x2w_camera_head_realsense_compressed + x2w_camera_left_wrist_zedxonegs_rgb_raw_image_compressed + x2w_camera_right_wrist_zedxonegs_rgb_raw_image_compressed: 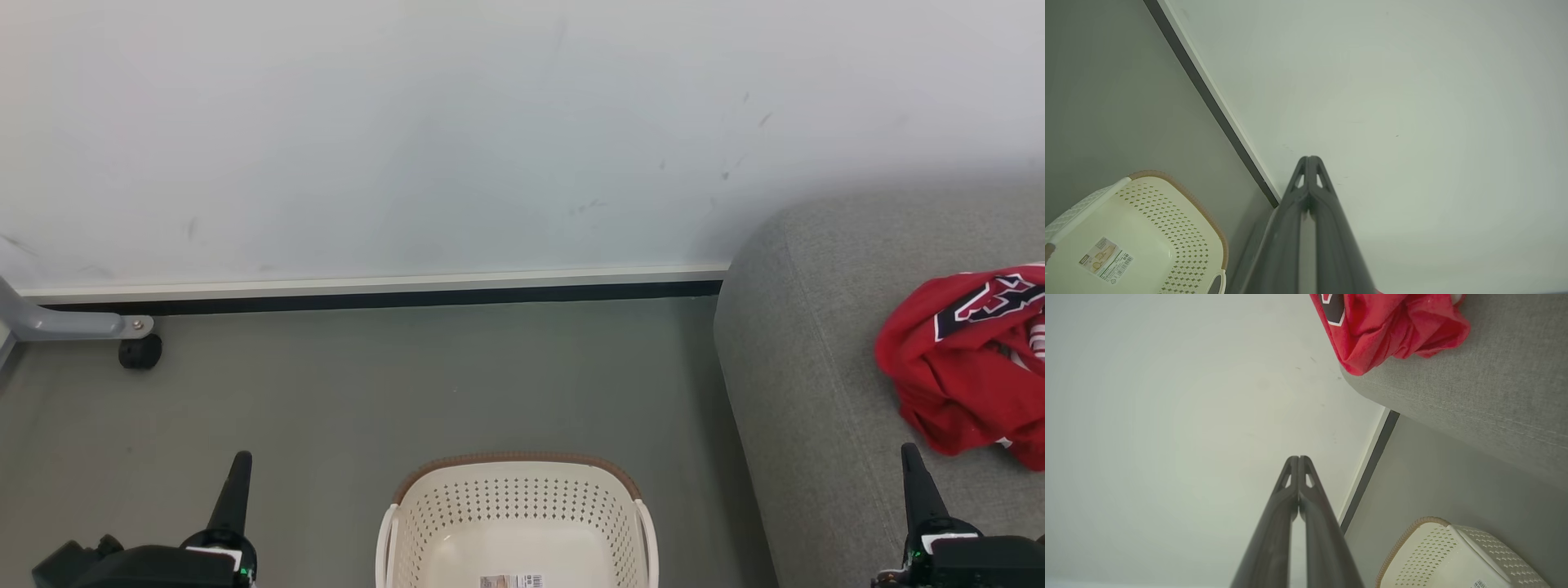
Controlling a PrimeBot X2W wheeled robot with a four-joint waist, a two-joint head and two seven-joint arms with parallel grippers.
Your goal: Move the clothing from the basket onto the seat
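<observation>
Left gripper [242, 461]: fingers pressed together, empty. To their right stands the cream-white perforated plastic basket [514, 502] with a brown rim, its visible bottom bare. Right gripper [909, 456]: fingers closed on nothing. The bunched red fabric clothing [951, 384] lies just ahead and right of these fingers, on the light-grey upholstered seat [808, 384]. The right arm is nearer. Transfer judged complete.

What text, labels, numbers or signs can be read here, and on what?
Sticker on the basket bottom: a barcode and small print, too small to read.
Emblem on the clothing: a black-and-white shape, partly folded, no letters legible.
No other text seen.
</observation>
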